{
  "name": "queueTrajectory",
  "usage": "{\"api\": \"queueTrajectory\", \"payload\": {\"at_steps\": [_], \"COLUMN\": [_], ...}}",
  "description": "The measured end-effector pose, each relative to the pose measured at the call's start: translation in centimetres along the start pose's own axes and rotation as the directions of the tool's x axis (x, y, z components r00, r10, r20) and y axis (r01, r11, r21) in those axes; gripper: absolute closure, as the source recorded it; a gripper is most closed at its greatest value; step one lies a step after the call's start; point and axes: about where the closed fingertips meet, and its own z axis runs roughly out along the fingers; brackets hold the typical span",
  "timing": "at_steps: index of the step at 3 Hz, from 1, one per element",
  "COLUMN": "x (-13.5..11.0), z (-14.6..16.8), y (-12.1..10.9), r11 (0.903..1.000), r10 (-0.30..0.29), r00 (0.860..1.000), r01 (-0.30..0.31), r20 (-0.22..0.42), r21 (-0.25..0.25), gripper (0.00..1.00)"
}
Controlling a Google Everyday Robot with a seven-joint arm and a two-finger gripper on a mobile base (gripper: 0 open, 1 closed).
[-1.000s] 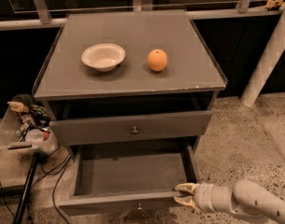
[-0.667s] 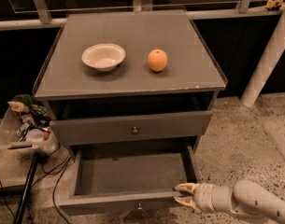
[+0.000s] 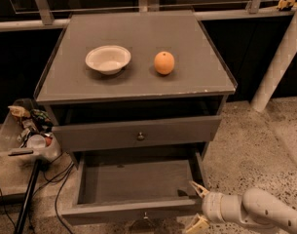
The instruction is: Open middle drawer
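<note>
Near right, the gripper (image 3: 197,206) sits by the front right corner of the middle drawer (image 3: 133,182). Its fingers are spread wide and hold nothing, wider than a second ago. The drawer stands pulled well out, unmoved, so the opening looks done. Farther back, the bowl (image 3: 108,59) and orange (image 3: 164,63) are unchanged.

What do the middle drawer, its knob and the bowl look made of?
The middle drawer looks like wood painted matte grey: flat boards, dull sheen. Its knob seems metal: small, round, paler than the front. The bowl is white and smooth, possibly ceramic or plastic; cannot tell. The pincer sits open at the drawer's front corner.
</note>
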Motion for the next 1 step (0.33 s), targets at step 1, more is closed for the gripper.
{"api": "queueTrajectory", "payload": {"at_steps": [1], "x": [0.0], "z": [0.0], "y": [0.0], "r11": [1.0], "r10": [0.0], "r00": [1.0], "r01": [0.0], "r20": [0.0], "r21": [0.0], "gripper": [0.0]}}
